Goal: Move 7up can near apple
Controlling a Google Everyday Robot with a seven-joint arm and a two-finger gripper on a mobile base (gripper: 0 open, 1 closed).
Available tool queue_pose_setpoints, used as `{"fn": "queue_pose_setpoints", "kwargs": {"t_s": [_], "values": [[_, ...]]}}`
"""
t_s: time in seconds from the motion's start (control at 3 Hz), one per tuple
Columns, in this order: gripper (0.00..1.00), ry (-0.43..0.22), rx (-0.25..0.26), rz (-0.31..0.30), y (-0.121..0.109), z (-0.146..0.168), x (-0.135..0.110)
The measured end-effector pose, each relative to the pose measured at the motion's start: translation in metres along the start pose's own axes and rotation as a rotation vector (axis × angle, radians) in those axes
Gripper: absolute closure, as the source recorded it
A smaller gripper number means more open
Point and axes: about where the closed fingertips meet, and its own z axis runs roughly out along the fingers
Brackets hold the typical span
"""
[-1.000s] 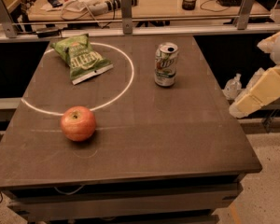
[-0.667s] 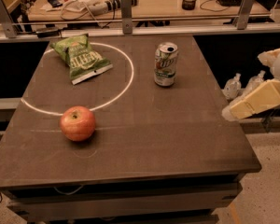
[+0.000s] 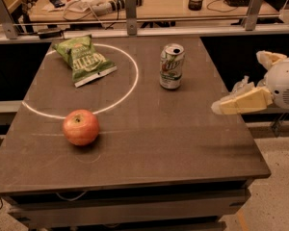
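The 7up can [image 3: 172, 66] stands upright at the back right of the dark table [image 3: 183, 148], silver and green with an open pull-tab top. The red-orange apple [image 3: 81, 127] sits at the front left, just outside a white circle line. They are well apart. My gripper [image 3: 238, 83] hovers at the table's right edge, right of and nearer than the can, touching nothing. Its cream fingers [image 3: 241, 102] are spread apart and empty.
A green crinkled chip bag [image 3: 83, 58] lies at the back left inside the white circle [image 3: 133, 81]. A metal rail [image 3: 130, 20] and a cluttered desk run behind the table. The floor [image 3: 279, 196] drops off at the right.
My gripper has moved left from beyond the table's right side to its right edge. The can, apple and bag have not moved.
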Motion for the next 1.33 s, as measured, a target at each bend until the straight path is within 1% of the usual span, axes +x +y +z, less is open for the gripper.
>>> {"fn": "queue_pose_setpoints", "kwargs": {"t_s": [0.33, 0.67, 1.0, 1.33], "values": [[0.0, -0.093, 0.067, 0.007, -0.015, 0.013, -0.004], [0.0, -0.173, 0.094, 0.064, -0.024, 0.025, -0.001], [0.0, -0.242, 0.074, 0.103, -0.025, 0.047, 0.001], [0.0, -0.242, 0.073, 0.103, -0.024, 0.048, 0.001]]}}
